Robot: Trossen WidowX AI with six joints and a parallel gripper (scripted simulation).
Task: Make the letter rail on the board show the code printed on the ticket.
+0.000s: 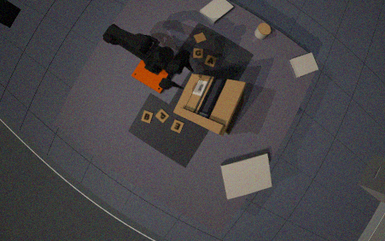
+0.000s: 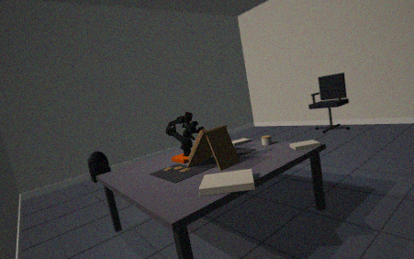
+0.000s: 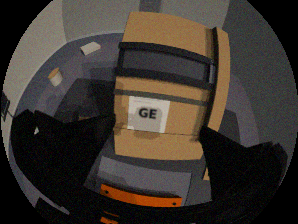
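The ticket (image 1: 200, 87) (image 3: 148, 125) reads GE on the sloped wooden board (image 1: 230, 96) (image 3: 165, 30). The dark letter rail (image 1: 211, 98) (image 3: 165, 66) crosses the board above the ticket; no tile shows in it. The G tile (image 1: 198, 53), A tile (image 1: 210, 61) and a tile with no readable letter (image 1: 200, 38) lie on the far mat. The B tile (image 1: 147, 116), E tile (image 1: 177, 126) and a turned tile (image 1: 162, 115), perhaps P or D, lie on the near mat. My gripper (image 1: 187, 79) (image 3: 159, 124) is open and empty, facing the board's ticket side.
The orange base plate (image 1: 149, 78) (image 2: 179, 159) (image 3: 142, 195) is beside the board. A wooden-topped white cup (image 1: 261, 31) (image 2: 266, 140) (image 3: 55, 77) stands towards the far edge. White blocks lie at the far side (image 1: 216, 9), near an edge (image 1: 304, 65) and beyond the near mat (image 1: 247, 176).
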